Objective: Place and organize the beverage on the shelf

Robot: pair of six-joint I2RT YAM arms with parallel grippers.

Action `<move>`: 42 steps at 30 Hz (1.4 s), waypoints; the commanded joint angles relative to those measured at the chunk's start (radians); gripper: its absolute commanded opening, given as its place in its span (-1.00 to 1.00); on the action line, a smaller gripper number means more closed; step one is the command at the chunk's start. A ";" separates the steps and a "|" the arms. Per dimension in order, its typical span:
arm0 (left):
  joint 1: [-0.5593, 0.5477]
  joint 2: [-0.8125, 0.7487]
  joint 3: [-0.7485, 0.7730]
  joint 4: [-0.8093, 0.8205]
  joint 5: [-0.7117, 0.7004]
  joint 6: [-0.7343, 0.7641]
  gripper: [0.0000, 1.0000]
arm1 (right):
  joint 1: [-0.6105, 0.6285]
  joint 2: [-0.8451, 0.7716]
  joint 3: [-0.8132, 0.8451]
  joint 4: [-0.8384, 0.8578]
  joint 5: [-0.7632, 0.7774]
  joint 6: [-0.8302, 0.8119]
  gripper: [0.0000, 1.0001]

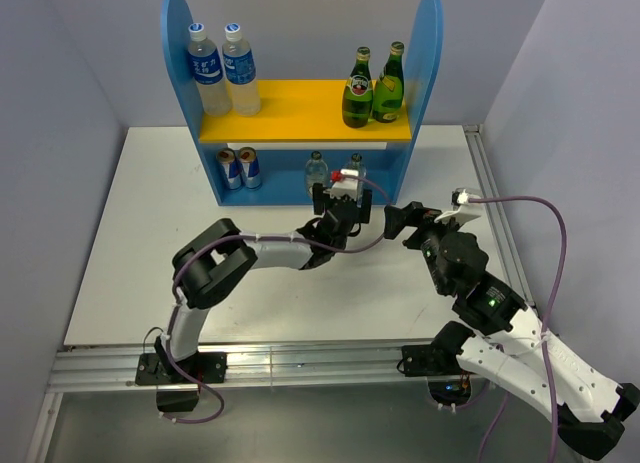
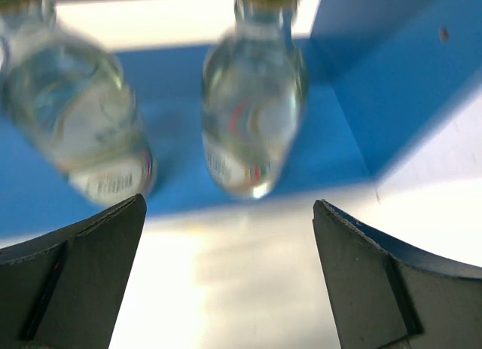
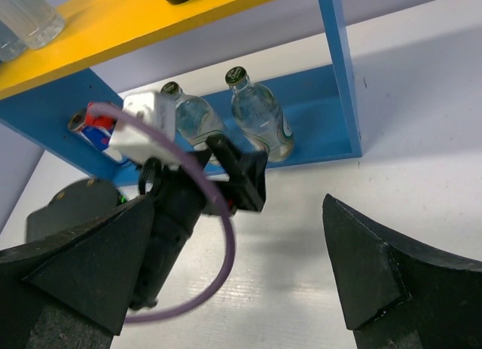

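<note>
With jaws wide apart and empty, the left gripper (image 2: pixel 226 277) at the bottom of its wrist view faces two clear bottles (image 2: pixel 254 108) standing on the blue base of the shelf (image 1: pixel 300 113), top centre overhead, while the right gripper (image 3: pixel 241 281), likewise spread, hangs right of it.

Blue shelf (image 1: pixel 178 53), yellow upper board (image 1: pixel 300 108), green bottles (image 1: pixel 357 88), red-and-blue cans (image 1: pixel 240 168).
</note>
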 commanded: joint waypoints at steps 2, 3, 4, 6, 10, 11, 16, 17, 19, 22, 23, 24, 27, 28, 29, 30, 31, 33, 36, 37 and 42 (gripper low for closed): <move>-0.038 -0.137 -0.104 -0.075 -0.007 -0.125 0.99 | -0.002 0.004 0.004 0.002 0.021 0.014 1.00; -0.054 -0.184 -0.151 -0.101 0.019 -0.142 0.99 | -0.002 0.009 0.007 0.001 0.023 0.014 1.00; -0.063 -0.212 -0.173 -0.125 0.031 -0.156 0.99 | -0.002 0.013 0.011 -0.005 0.021 0.017 1.00; -0.089 -0.310 -0.253 -0.213 -0.006 -0.193 0.99 | -0.002 0.027 0.024 -0.008 0.003 0.016 1.00; -0.136 -0.534 -0.382 -0.368 -0.056 -0.182 0.99 | -0.002 0.069 0.065 -0.019 -0.048 0.017 1.00; -0.140 -0.639 -0.399 -0.398 -0.065 -0.178 0.99 | -0.002 0.096 0.082 -0.022 -0.058 0.019 1.00; -0.140 -0.940 -0.321 -0.782 -0.174 -0.147 0.99 | -0.001 0.202 0.272 -0.070 -0.080 0.004 1.00; -0.140 -0.966 -0.249 -0.841 -0.189 -0.138 0.99 | -0.001 0.216 0.344 -0.080 -0.072 -0.004 1.00; -0.140 -1.023 -0.174 -0.970 -0.241 -0.115 0.99 | -0.001 0.253 0.415 -0.119 -0.069 -0.029 1.00; -0.140 -1.072 -0.024 -1.076 -0.254 -0.098 0.99 | -0.001 0.289 0.540 -0.181 -0.091 -0.053 1.00; -0.140 -1.082 -0.003 -1.093 -0.251 -0.098 0.99 | -0.001 0.297 0.592 -0.200 -0.098 -0.059 1.00; -0.140 -1.091 0.012 -1.106 -0.248 -0.093 0.99 | -0.001 0.302 0.613 -0.215 -0.111 -0.066 1.00; -0.140 -1.105 0.060 -1.167 -0.232 -0.107 0.99 | -0.001 0.303 0.671 -0.275 -0.141 -0.067 1.00; -0.138 -1.103 0.075 -1.214 -0.229 -0.128 0.99 | -0.001 0.299 0.682 -0.303 -0.149 -0.067 1.00; -0.140 -1.102 0.099 -1.231 -0.217 -0.135 0.99 | -0.001 0.294 0.700 -0.317 -0.161 -0.066 1.00; -0.140 -1.102 0.107 -1.245 -0.212 -0.142 0.99 | -0.001 0.290 0.708 -0.330 -0.179 -0.069 1.00; -0.140 -1.105 0.115 -1.262 -0.209 -0.155 0.99 | -0.001 0.278 0.715 -0.355 -0.187 -0.072 1.00; -0.140 -1.115 0.109 -1.256 -0.197 -0.153 0.99 | -0.001 0.264 0.729 -0.385 -0.197 -0.073 1.00; -0.140 -1.142 0.092 -1.236 -0.183 -0.150 0.99 | -0.001 0.236 0.737 -0.404 -0.187 -0.078 1.00; -0.140 -1.151 0.088 -1.233 -0.182 -0.150 0.99 | -0.001 0.224 0.737 -0.406 -0.178 -0.081 1.00; -0.140 -1.157 0.084 -1.222 -0.192 -0.148 0.99 | -0.001 0.207 0.734 -0.413 -0.170 -0.086 1.00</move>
